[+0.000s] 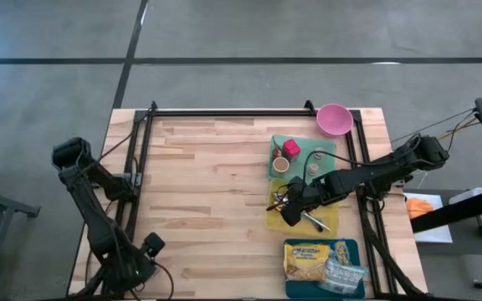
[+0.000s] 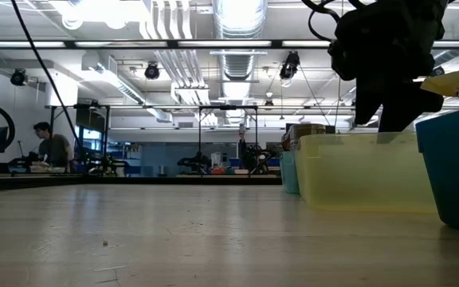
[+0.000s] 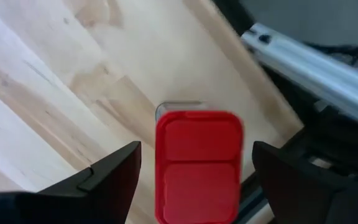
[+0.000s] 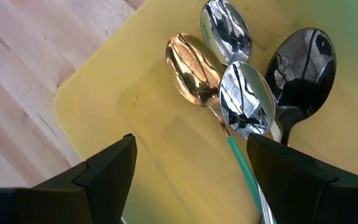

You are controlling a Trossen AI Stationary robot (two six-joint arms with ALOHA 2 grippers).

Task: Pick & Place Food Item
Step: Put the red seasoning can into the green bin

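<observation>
The task looks barely begun: no food is in either gripper. The right gripper (image 1: 289,209) hangs over the yellow tray (image 1: 328,219) near the table's (image 1: 207,192) right edge, its fingers spread wide and empty; its wrist view looks straight down on four spoons (image 4: 241,93) lying together in that tray, none of them touched. The food seems to be the red-lidded container under the left gripper; a noodle packet (image 1: 312,257) lies in the blue tray (image 1: 351,246) at the table's near right corner, with a clear bag (image 1: 344,272) beside it, both untouched. Behind the yellow tray sits a green tray (image 1: 325,149) with a red cup (image 1: 291,149) and small round things in it, and a pink bowl (image 1: 334,119) stands at the far right corner. The left gripper (image 3: 197,168) is moving at the near left corner, fingers apart, the red-lidded container (image 3: 197,165) between them with gaps on both sides. Judging from this, the pick, the carry and the placing all remain, and the right gripper is over cutlery rather than food.
</observation>
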